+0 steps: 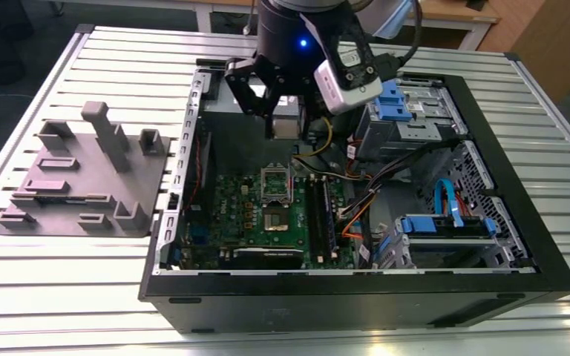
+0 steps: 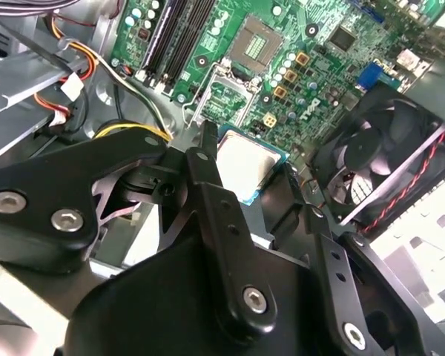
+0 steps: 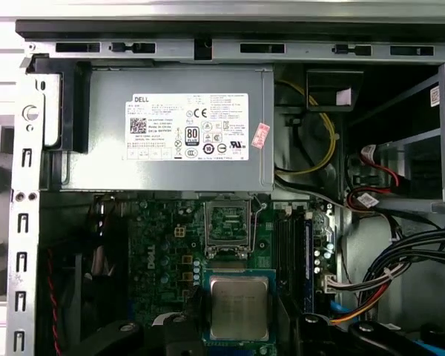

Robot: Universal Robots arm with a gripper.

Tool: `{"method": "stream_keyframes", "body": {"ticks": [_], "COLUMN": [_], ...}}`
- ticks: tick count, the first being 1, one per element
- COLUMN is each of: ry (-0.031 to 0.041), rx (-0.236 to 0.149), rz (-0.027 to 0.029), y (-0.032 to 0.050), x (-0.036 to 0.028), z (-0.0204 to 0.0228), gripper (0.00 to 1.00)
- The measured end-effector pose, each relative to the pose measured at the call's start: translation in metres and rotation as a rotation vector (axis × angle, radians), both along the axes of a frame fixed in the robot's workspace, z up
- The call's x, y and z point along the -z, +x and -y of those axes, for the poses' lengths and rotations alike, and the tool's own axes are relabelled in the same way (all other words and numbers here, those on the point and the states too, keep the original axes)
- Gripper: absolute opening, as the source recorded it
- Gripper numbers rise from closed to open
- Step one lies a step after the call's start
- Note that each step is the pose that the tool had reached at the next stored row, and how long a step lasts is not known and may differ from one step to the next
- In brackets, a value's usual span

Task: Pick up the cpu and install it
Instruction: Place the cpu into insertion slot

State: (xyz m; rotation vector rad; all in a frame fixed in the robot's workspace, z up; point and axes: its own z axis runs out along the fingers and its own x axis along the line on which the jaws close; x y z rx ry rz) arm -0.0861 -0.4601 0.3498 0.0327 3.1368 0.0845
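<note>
At the near edge of the slatted metal table point(image 1: 67, 297), a black computer case point(image 1: 364, 297) is lying on its side with its open face turned up. Just beside it, toward the exterior view's left, a grey plastic fixture point(image 1: 87, 178) with upright posts is resting on the slats. Inside the case, the green motherboard point(image 1: 255, 222) is lying flat on the bottom, a metal socket frame point(image 1: 277, 180) is showing near its middle, and a blue drive bracket point(image 1: 444, 226) is sitting toward the exterior view's right. Above the far part of the board, the gripper point(image 1: 285, 126) is hanging from the arm, pinching the cpu point(image 1: 283, 122) between its 2 black fingers point(image 2: 208, 178). In both wrist views the cpu point(image 3: 239, 308) point(image 2: 251, 159) is being held flat, silver top up, clear of the board, with the socket frame point(image 3: 228, 222) lying below and just beyond it. Farther back, a grey power supply point(image 3: 178, 126) with a white label is sitting against the far wall of the case.
</note>
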Motion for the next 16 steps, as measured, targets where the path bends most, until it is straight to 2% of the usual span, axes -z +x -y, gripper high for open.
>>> {"method": "stream_keyframes", "body": {"ticks": [5, 11, 16], "ry": [0.0036, 0.0086, 0.0124], "rx": [0.0, 0.0, 0.0], "rz": [-0.004, -0.0043, -0.0042], "y": [0.0002, 0.0005, 0.0005], "x": [0.0062, 0.0154, 0.0219], "z": [0.0005, 0.001, 0.0059], "gripper": [0.47, 0.47, 0.47]}}
